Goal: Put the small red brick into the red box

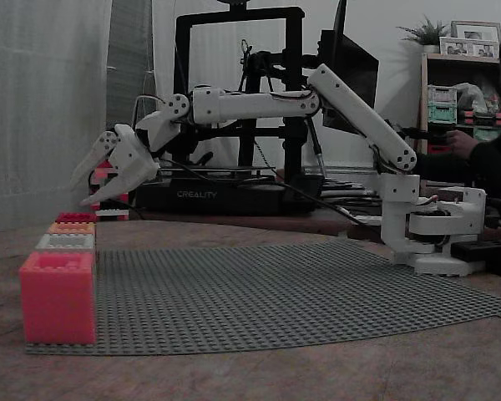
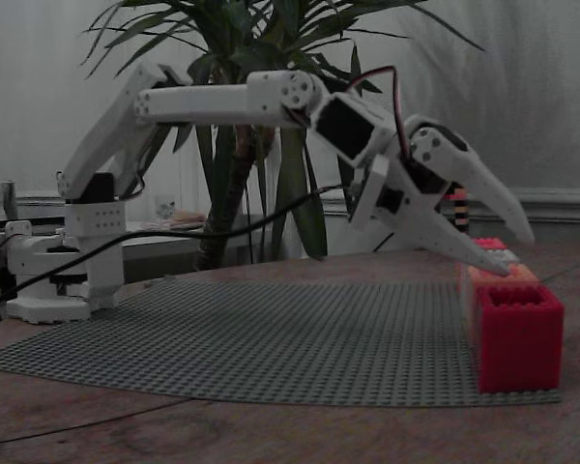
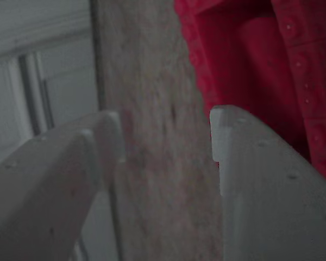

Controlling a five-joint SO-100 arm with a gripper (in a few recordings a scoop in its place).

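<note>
I see the hand point(image 1: 82, 189) raised above the far end of a row of boxes, fingers spread apart with nothing between them. The red box point(image 1: 75, 217) lies just below the fingertips, last in the row and farthest from the camera in a fixed view; in the wrist view its studded deep-red rim point(image 3: 309, 81) fills the upper right, beyond the right finger. It sits low on the grey baseplate point(image 1: 275, 292) on the counter point(image 1: 259, 376). I cannot locate the small red brick.
</note>
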